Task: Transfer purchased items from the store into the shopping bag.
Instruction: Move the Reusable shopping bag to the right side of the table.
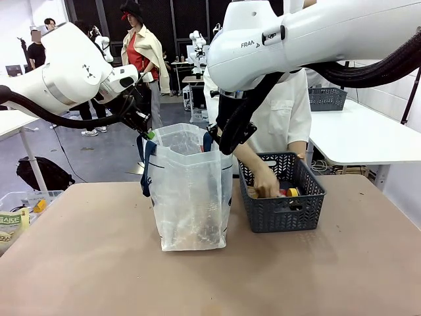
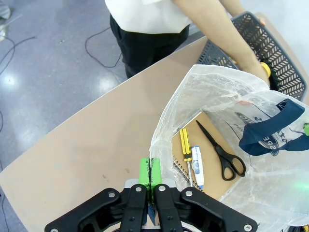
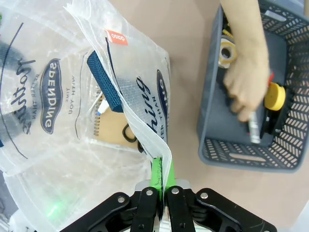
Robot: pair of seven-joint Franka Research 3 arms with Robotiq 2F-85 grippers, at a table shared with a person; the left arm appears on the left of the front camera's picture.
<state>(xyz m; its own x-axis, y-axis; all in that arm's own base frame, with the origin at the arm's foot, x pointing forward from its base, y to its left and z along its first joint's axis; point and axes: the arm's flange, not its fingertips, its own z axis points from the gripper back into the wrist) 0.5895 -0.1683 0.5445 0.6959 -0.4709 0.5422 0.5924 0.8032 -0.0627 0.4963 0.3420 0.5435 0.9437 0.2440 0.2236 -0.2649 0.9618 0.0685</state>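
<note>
The shopping bag (image 1: 191,191) stands open mid-table, translucent white with dark blue handles. My left gripper (image 1: 148,134) is shut on its left rim, and the green pads (image 2: 145,172) pinch the plastic. My right gripper (image 1: 214,141) is shut on the right rim (image 3: 161,159). Inside the bag lie black scissors (image 2: 225,154), a yellow tool (image 2: 185,145), a white pen (image 2: 197,166) and a brown notebook (image 2: 212,164). The store, a dark grey lattice basket (image 1: 283,214), sits right of the bag. A person's hand (image 1: 266,185) reaches into it among yellow and red items (image 1: 290,192), and the hand (image 3: 246,92) grips one.
A clear bin (image 1: 20,214) with packets sits at the table's left edge. A white table (image 1: 375,135) with another grey basket (image 1: 327,99) stands to the right. The person (image 1: 283,112) stands at the far side behind the basket. Bare brown tabletop (image 1: 210,283) lies in front.
</note>
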